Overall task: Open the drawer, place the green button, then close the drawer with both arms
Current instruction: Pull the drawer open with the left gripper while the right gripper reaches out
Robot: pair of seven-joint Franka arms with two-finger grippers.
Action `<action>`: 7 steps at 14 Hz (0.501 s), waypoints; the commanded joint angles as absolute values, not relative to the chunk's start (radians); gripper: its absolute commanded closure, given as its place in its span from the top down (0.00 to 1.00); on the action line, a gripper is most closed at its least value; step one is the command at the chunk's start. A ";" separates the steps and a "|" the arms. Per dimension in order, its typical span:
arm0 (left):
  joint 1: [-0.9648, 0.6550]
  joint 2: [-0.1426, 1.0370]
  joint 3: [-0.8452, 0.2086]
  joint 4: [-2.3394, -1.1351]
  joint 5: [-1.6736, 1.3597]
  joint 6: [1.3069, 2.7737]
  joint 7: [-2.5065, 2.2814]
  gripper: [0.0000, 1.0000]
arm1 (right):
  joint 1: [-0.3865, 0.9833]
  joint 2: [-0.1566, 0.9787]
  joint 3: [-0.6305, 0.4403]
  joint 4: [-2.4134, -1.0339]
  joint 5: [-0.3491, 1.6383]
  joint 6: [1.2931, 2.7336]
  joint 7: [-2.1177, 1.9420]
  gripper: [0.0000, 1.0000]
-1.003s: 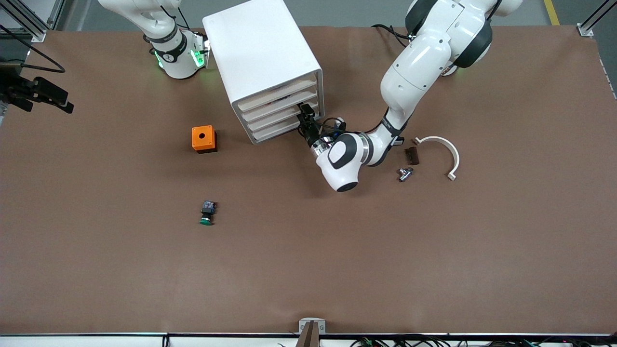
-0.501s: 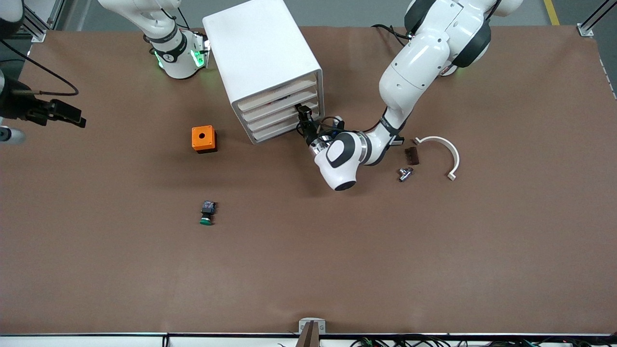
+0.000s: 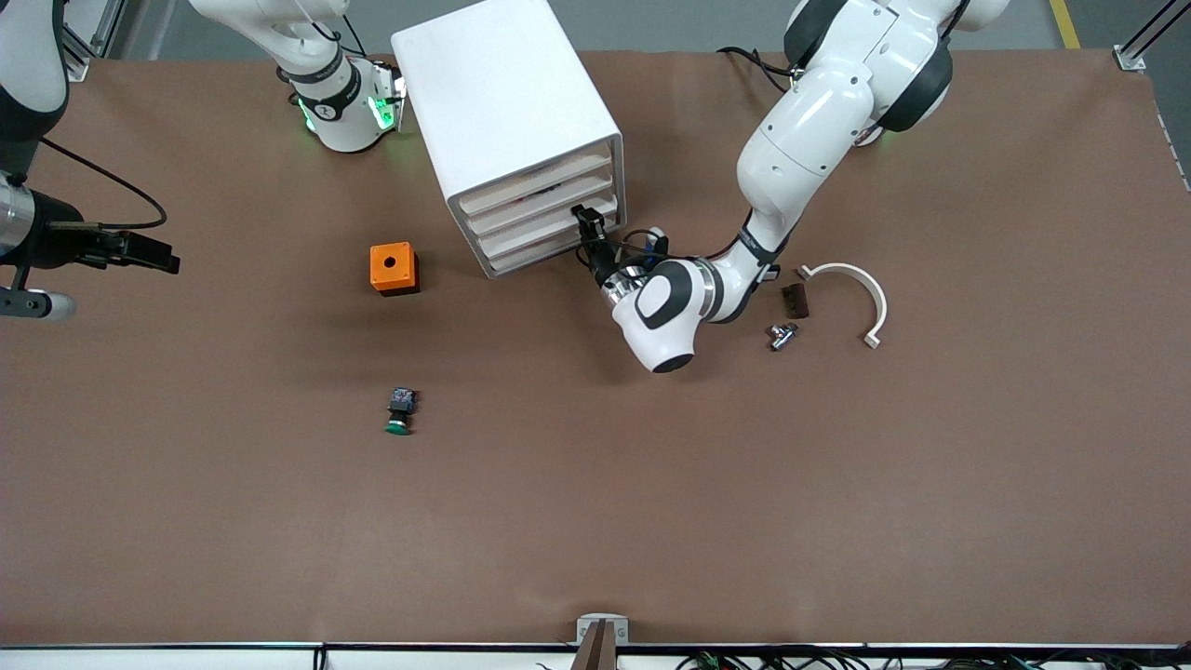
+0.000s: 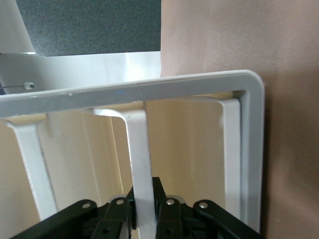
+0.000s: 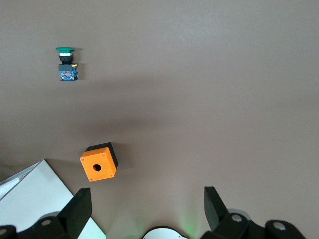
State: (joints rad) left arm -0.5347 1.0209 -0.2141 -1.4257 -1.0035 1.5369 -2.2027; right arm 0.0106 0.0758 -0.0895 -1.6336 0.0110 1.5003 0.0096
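I see my left gripper [image 3: 588, 221] clenched on the drawer [image 3: 544, 228] front, right gripper [image 3: 149, 253] released, hovering at the button's [image 3: 399, 416] ten o'clock

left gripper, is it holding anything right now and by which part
Yes. The left gripper is shut on the drawer, pinching the thin front lip near the end toward the left arm. The right gripper is open over the table and holds nothing.

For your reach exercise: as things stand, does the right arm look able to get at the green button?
Probably yes: the right gripper is open, and nothing stands around the button on the table.
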 commanded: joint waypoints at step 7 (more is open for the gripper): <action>-0.396 1.049 -0.198 -1.362 -1.034 1.577 -2.195 0.13 | -0.014 0.133 -0.078 -1.560 0.015 1.508 0.014 1.00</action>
